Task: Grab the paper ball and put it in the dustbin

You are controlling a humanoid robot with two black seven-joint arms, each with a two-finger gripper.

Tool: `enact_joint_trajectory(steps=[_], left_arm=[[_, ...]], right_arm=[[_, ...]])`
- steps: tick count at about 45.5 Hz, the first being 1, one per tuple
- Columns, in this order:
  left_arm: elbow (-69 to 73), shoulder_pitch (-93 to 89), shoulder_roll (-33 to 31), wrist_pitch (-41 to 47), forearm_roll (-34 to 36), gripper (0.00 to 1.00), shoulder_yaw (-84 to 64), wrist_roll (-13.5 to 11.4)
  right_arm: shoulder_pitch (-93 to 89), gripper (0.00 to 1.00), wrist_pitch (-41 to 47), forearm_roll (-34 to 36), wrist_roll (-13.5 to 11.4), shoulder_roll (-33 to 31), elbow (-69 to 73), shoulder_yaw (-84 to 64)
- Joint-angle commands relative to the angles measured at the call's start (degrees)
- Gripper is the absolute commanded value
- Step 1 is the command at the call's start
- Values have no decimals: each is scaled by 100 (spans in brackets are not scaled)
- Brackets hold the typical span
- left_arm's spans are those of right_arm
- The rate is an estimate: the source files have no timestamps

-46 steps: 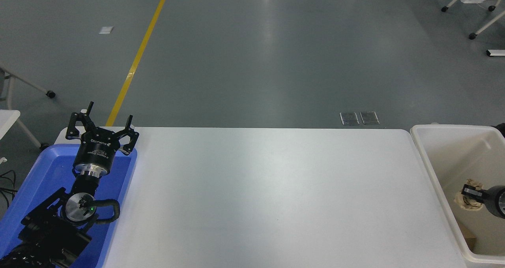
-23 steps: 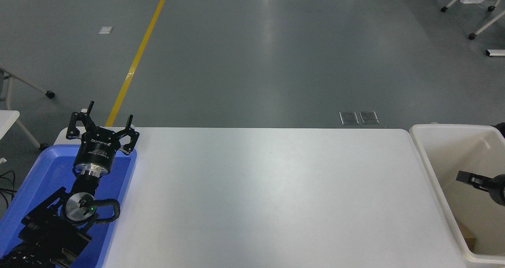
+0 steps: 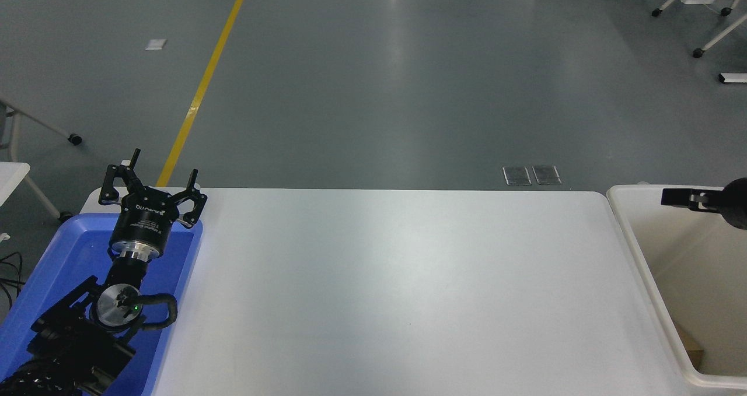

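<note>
Cream-white rectangular plastic dustbin (image 3: 642,250) shows only a brown scrap at its near corner, not the paper ball. Right hand (image 3: 671,197) has risen to the rim, empty, opening indeterminate; deposit appears complete.

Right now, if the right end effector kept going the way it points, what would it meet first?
Likely the dustbin's inner wall or floor: the right end effector points mostly down into the cream-white rectangular plastic dustbin. Its height is unclear.

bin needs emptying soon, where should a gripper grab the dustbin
Probably the thick rounded rim of the dustbin, on the long wall beside the table, coming from above and straddling it; the deep smooth walls offer no other hold.
</note>
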Motion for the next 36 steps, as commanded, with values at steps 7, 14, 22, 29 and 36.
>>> enact_joint_trajectory(steps=[7, 14, 22, 29, 36], left_arm=[[6, 12, 0, 8, -1, 100, 0, -17], [6, 13, 0, 17, -10, 100, -9, -26], [6, 21, 0, 17, -10, 100, -9, -26], [6, 21, 0, 26, -10, 100, -9, -26], [6, 13, 0, 17, -10, 100, -9, -26]], right_arm=[[3424, 100, 2569, 2484, 13, 1758, 2252, -1379], [3812, 100, 2782, 2959, -14, 2303, 2559, -1028], [3917, 100, 2782, 3311, -14, 2804, 2630, -904], [3917, 100, 2782, 3373, -14, 3032, 2622, -896], [3839, 100, 2782, 3373, -14, 3068, 2578, -904]])
